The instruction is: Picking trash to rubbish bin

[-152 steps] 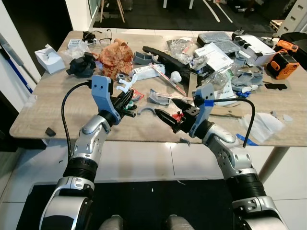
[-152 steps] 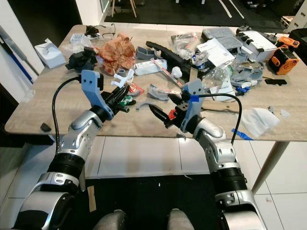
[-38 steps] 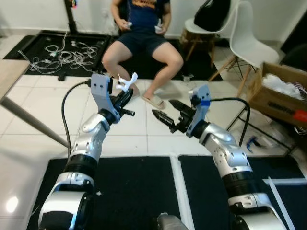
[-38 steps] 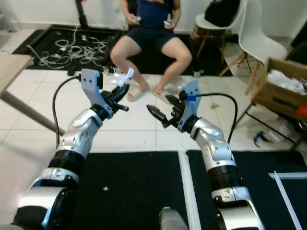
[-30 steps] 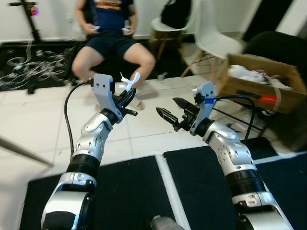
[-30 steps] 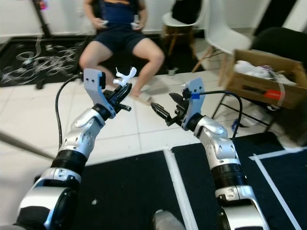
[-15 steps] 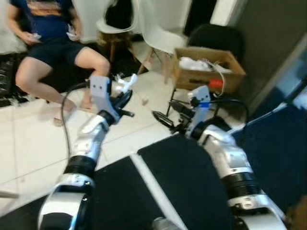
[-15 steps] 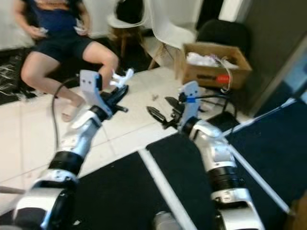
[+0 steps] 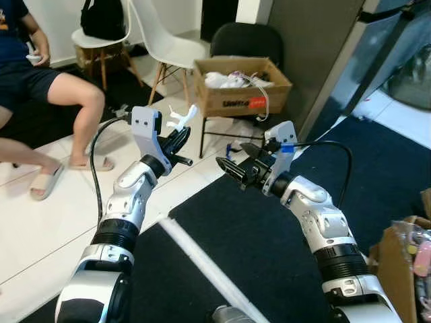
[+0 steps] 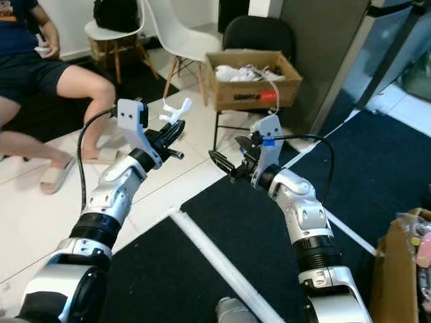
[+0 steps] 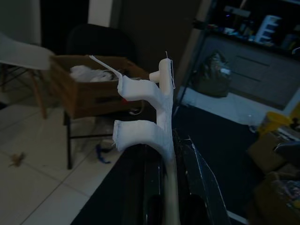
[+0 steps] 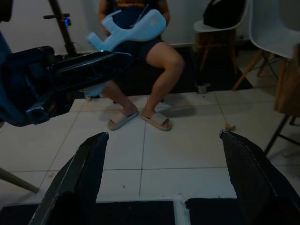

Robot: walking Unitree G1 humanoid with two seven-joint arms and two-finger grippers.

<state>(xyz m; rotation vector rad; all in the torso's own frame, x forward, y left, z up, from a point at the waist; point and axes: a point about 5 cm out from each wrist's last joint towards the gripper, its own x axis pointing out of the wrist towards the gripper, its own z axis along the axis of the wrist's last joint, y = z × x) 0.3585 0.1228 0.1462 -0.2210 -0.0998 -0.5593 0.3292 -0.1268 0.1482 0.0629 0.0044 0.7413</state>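
White forked plastic scrap (image 9: 180, 119) sits pinched in the left gripper (image 9: 176, 139). Right gripper (image 9: 237, 165) hangs spread and seemingly empty, well short of a far brown cardboard box (image 9: 241, 86).

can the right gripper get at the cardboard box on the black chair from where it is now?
Probably not yet. The right gripper is open and holds nothing, with no obstacle toward the cardboard box, but the box sits on the black chair well beyond the arm's stretch. The robot would likely need to step closer.

White plastic piece (image 9: 180, 118); black fingers (image 9: 232, 171); brown cardboard box (image 9: 242, 85).
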